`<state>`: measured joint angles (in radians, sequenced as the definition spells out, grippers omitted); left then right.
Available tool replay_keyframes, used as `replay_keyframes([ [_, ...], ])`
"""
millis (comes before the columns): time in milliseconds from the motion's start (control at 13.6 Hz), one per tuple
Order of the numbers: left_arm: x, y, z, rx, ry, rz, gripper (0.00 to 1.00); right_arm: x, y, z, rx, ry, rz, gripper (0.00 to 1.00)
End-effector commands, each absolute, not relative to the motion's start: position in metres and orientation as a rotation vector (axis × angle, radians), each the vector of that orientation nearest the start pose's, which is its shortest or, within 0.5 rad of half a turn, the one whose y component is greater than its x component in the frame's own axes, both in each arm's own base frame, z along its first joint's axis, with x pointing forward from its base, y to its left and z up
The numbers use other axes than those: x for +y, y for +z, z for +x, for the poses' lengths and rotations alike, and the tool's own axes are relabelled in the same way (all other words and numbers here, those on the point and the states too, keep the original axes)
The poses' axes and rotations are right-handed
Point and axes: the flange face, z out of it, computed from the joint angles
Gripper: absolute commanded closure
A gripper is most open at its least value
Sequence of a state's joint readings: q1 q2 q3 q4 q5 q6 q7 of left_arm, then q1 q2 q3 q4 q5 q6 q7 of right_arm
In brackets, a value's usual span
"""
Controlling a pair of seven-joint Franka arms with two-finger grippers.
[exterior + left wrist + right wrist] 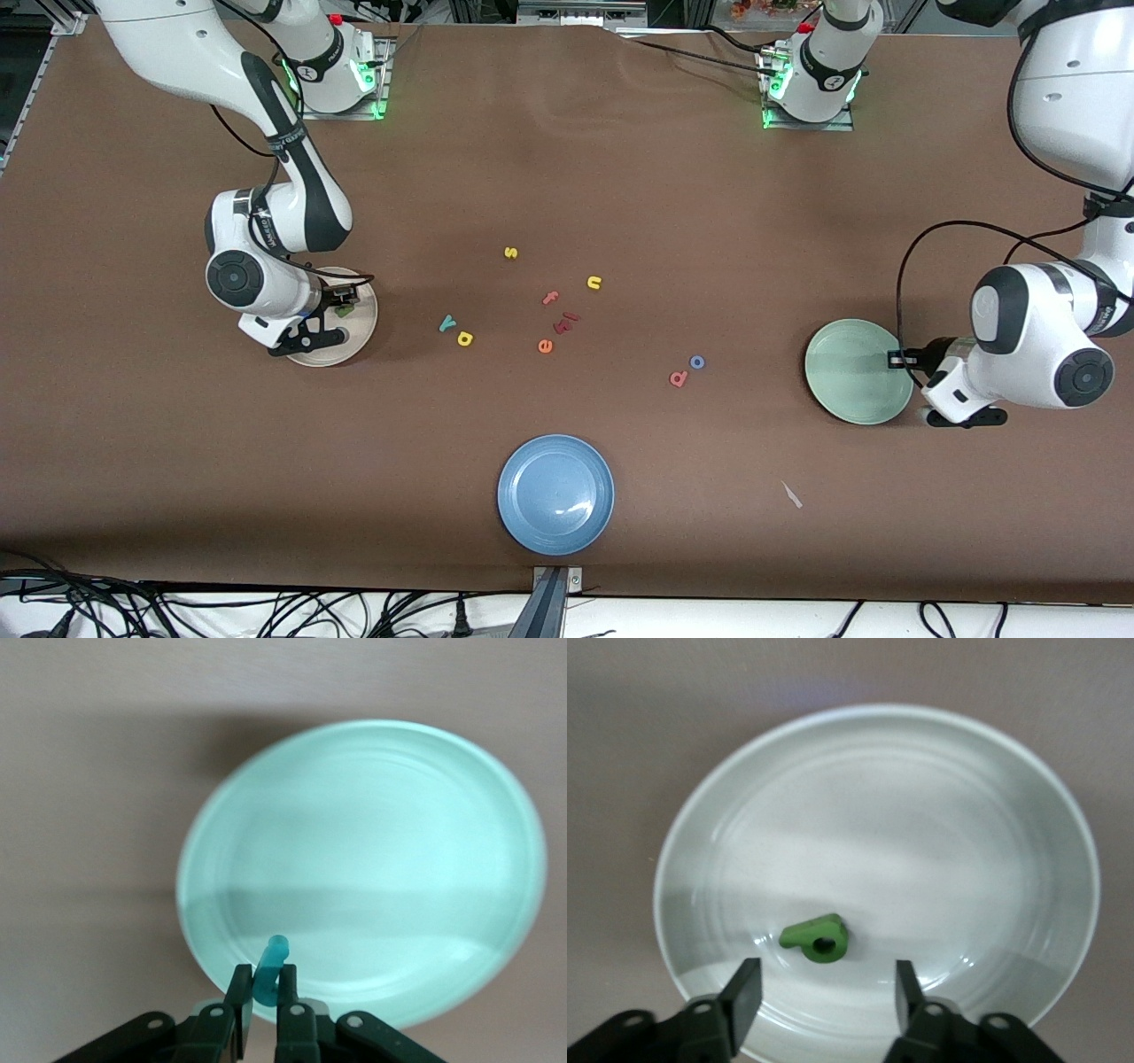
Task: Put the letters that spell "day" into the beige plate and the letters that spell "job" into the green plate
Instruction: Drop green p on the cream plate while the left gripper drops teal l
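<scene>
My left gripper [263, 990] is shut on a teal j [270, 967] and hangs over the rim of the green plate [381, 842], which holds nothing. My right gripper [826, 990] stands open above the beige plate [877, 806]. A green d [817, 939] lies flat in that plate, just ahead of the fingers and free of them. On the table a teal y [446, 323] and a yellow a [465, 338] lie side by side toward the beige plate [354, 341]. A blue o [697, 361] and a pinkish-red b [679, 378] lie toward the green plate [850, 390].
Mid-table lie a yellow s [510, 252], a yellow u [594, 283], a pink f [550, 298], dark red letters [567, 322] and an orange e [545, 346]. A blue plate [555, 494] sits nearest the front camera. A white scrap [791, 494] lies beside it.
</scene>
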<state>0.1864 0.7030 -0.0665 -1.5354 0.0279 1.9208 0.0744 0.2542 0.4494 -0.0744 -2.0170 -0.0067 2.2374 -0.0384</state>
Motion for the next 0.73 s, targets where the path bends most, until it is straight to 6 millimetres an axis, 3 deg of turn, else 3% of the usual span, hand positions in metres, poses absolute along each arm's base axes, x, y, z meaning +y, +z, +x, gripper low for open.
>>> replay_keyframes([
  [0,0.083,0.201,0.666,0.014,0.488,-3.144,0.91,0.126,0.247,0.585,-0.378,0.321,-3.146,0.00],
  [220,0.078,0.214,0.671,-0.001,0.457,-3.148,0.00,0.181,0.268,0.591,-0.416,0.246,-3.106,0.00],
  [367,0.062,0.247,0.676,-0.018,0.397,-3.159,0.00,0.204,0.269,0.588,-0.067,0.225,-3.151,0.00],
  [514,0.004,0.266,0.677,-0.142,0.407,-3.156,0.00,0.219,0.256,0.588,0.207,0.238,-3.162,0.00],
  [660,-0.062,0.266,0.673,-0.276,0.444,-3.180,0.02,0.215,0.247,0.600,0.273,0.246,-3.161,0.00],
])
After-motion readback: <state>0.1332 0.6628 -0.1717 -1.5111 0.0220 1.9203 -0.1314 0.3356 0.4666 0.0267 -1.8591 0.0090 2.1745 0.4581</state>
